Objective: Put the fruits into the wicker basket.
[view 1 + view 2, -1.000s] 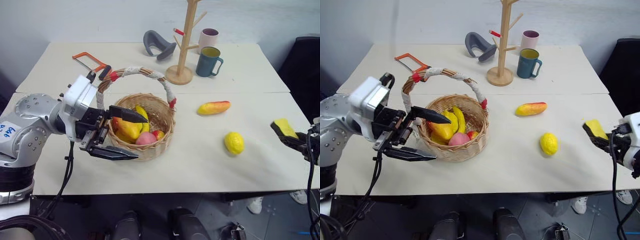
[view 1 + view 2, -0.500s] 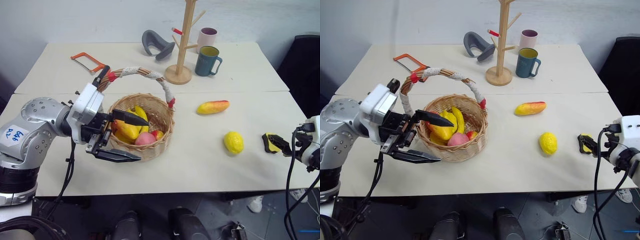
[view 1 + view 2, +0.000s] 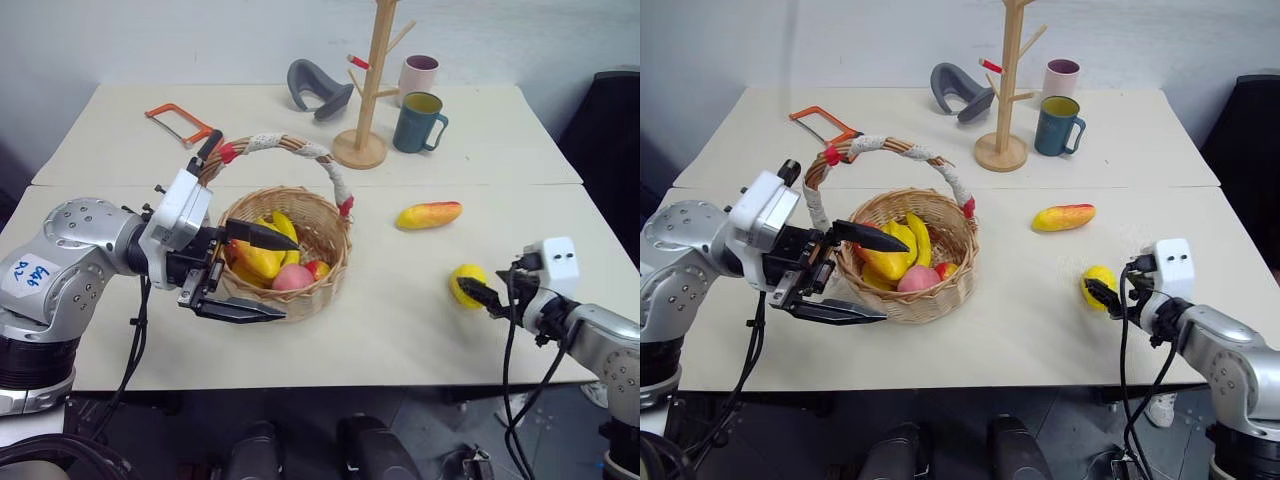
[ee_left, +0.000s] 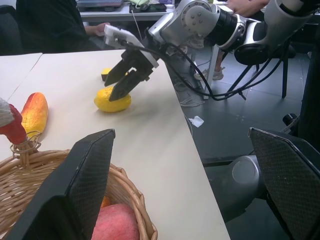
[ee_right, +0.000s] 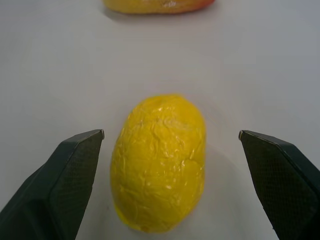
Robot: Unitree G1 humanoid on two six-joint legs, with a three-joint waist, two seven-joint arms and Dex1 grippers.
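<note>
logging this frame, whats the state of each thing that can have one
wicker basket: upright, holding several fruits
lemon: on the table, not gripped
long mango: lying on the table, outside the basket
right gripper: open, fingers either side of the lemon
left gripper: open, at the basket's rim
teal mug: upright
pink mug: upright

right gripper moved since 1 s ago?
Yes. The right gripper has swung in from the table's right edge toward the lemon, which has not moved; its open fingers now reach the fruit.
</note>
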